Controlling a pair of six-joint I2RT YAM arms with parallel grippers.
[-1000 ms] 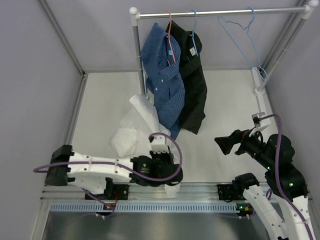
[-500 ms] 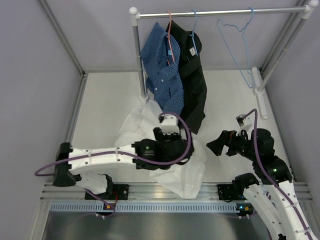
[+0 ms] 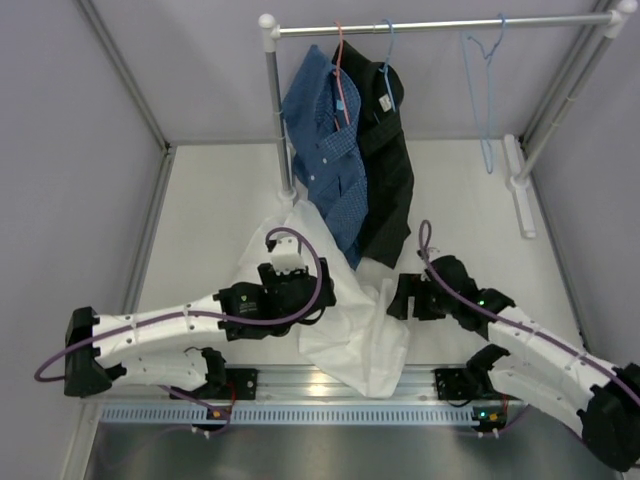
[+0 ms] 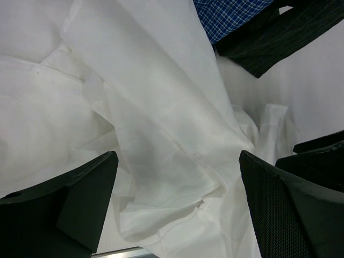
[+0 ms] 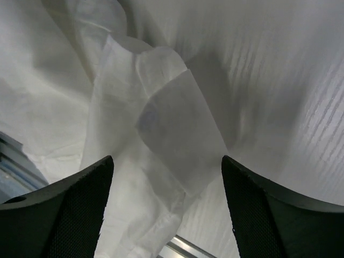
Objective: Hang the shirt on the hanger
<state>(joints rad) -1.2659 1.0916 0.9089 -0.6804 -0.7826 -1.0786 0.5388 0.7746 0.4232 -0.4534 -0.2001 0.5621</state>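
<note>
The white shirt (image 3: 352,338) lies crumpled on the table between my two grippers, one flap reaching the front edge. In the left wrist view its folds (image 4: 161,134) fill the frame, and my left gripper (image 4: 177,201) stands open over them, holding nothing. My left gripper (image 3: 315,300) sits at the shirt's left side in the top view. My right gripper (image 3: 402,298) is at the shirt's right edge. The right gripper (image 5: 167,212) is open over a folded piece of the shirt (image 5: 172,123), its fingers clear of the cloth. The light-blue hanger (image 3: 487,95) hangs bare on the rail at the far right.
A clothes rail (image 3: 440,24) on white posts crosses the back. A blue checked shirt (image 3: 325,140) on a pink hanger and a black shirt (image 3: 388,175) on a blue hanger hang from it, down to the table. The rack's foot (image 3: 521,190) lies at the right. A metal rail (image 3: 330,384) edges the front.
My left gripper opened and let the shirt go, then drew back left. The shirt now lies spread out. My right arm swung down and left to the shirt's edge. The hanger swung.
</note>
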